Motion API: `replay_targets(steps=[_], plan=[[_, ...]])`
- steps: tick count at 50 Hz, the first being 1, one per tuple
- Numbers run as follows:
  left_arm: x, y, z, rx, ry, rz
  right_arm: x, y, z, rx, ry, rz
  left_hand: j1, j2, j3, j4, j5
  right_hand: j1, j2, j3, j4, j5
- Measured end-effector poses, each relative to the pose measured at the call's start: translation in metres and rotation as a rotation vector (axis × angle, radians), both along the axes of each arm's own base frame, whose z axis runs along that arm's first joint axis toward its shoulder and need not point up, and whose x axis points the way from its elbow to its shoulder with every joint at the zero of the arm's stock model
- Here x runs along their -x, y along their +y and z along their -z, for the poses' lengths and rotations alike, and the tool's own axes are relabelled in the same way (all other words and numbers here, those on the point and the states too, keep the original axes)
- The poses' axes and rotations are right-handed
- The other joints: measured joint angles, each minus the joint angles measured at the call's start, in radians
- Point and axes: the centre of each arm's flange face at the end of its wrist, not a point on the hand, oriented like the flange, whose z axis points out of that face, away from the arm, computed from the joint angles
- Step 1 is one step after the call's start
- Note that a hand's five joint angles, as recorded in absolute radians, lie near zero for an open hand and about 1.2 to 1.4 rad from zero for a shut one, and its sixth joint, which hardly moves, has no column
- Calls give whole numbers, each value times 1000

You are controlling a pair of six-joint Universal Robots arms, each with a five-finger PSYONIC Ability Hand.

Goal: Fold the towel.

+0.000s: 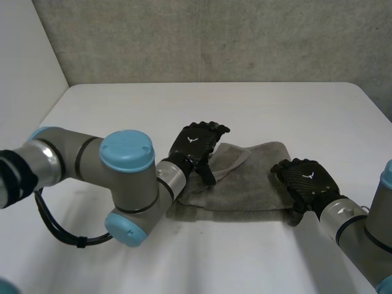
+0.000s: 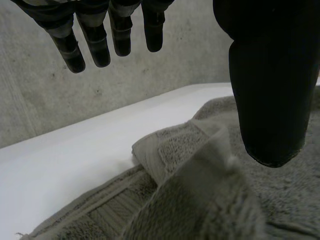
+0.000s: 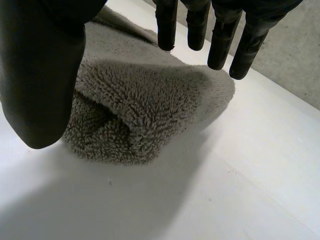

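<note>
Towel (image 1: pixel 245 180) lies on the bench (image 1: pixel 184 104) btwn the hands, long axis running hand to hand. Left hand (image 1: pixel 195 144) is over one rumpled end, right hand (image 1: pixel 306 179) over the other, both spread wide w/ nothing held.

Soft, even light fr. above; white table (image 1: pixel 257 104) bright, wall (image 1: pixel 214 37) dimmer; towel (image 1: pixel 245 177) fold creases shaded.
</note>
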Motion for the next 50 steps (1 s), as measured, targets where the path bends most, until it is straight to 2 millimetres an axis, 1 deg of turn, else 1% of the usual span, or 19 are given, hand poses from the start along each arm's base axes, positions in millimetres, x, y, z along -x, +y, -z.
replay_targets(steps=[4,8,10,15,19,24,29,34,41,45,50], plan=[[3,-5,11,-22,-22,-7,0,-1,3,0,3,-1,4,3,3,4,2,70,62,72,54,95],[1,-9,19,-43,-41,-24,-1,-2,6,1,4,-2,4,4,4,4,5,196,181,205,187,225],[-2,-11,22,-51,-54,-56,-1,-3,7,5,5,-3,4,4,4,4,5,256,256,273,252,284],[-14,-17,25,-51,-87,-171,-1,-4,8,18,9,-6,4,4,3,4,4,357,353,362,342,370],[-31,-19,21,-23,-145,-314,-2,-6,8,33,11,-9,0,-5,-4,-2,-6,422,421,426,406,434],[-46,-15,12,21,-223,-407,-2,-7,7,57,18,-14,-14,-20,-20,-17,-18,457,450,460,440,466],[-55,-7,5,42,-264,-425,-2,-8,8,79,34,-21,-17,-24,-22,-21,-20,497,494,500,483,500],[-61,7,2,35,-288,-409,-2,-7,9,93,55,-28,-18,-24,-22,-22,-21,522,519,525,509,522],[-60,27,4,21,-303,-367,-1,-7,10,97,67,-29,-23,-31,-30,-28,-25,524,523,529,512,526],[-55,29,0,35,-284,-351,-1,-7,10,97,67,-29,-29,-38,-37,-35,-28,524,523,529,512,527],[-41,23,-13,77,-219,-300,0,-6,10,94,67,-28,-29,-38,-37,-35,-28,524,523,529,512,527]])
